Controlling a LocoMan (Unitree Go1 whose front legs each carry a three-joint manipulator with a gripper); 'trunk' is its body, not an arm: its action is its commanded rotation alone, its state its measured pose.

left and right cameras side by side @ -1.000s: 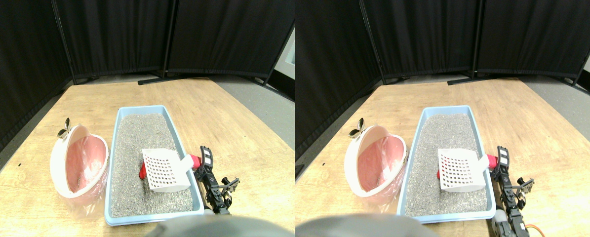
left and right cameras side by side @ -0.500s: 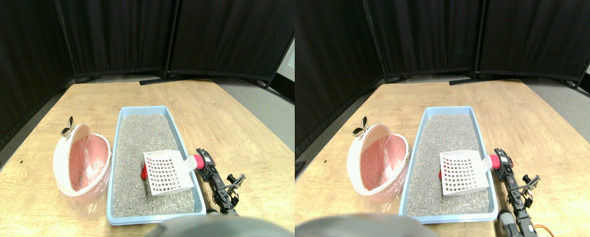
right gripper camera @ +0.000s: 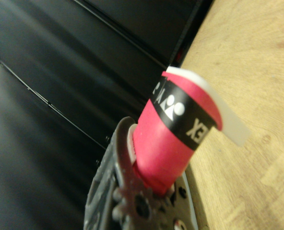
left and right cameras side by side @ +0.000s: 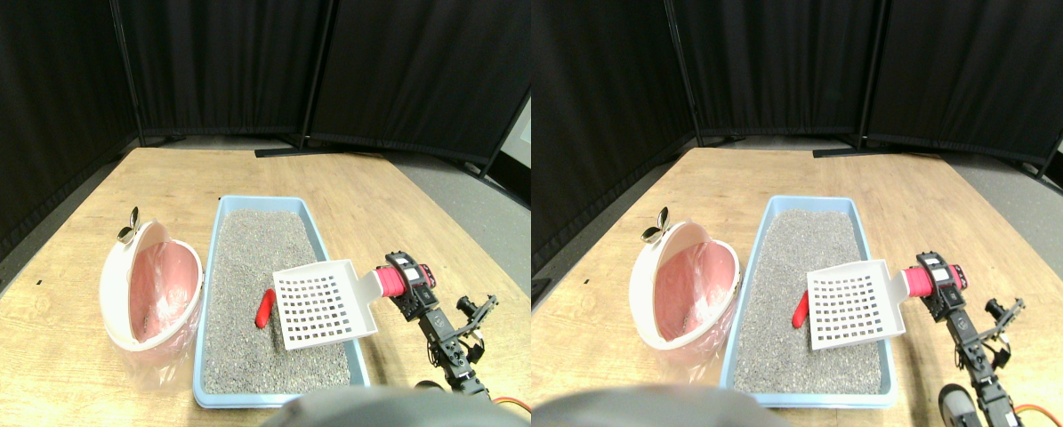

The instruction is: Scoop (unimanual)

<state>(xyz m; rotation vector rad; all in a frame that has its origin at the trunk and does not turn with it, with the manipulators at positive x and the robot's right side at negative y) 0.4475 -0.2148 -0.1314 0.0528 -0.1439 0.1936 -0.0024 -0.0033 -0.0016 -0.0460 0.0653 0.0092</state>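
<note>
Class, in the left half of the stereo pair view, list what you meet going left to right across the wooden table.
White bin with pink liner → small red object on the grey litter → white slotted scoop → red wrapped handle → right gripper.

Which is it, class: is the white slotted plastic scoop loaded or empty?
Empty: the white slotted plastic scoop shows only bare slots; the red object lies beside it.

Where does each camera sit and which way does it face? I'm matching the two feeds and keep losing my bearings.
Stereo pair view: on the robot, looking forward and down at the blue litter tray, pink-lined bin, red object and white slotted scoop; the right manipulator reaches in from the lower right.
Wrist view: on the right manipulator, looking along the gripper; a dark jaw frame shows.
Shared: the scoop's red wrapped handle and the wooden table.
</note>
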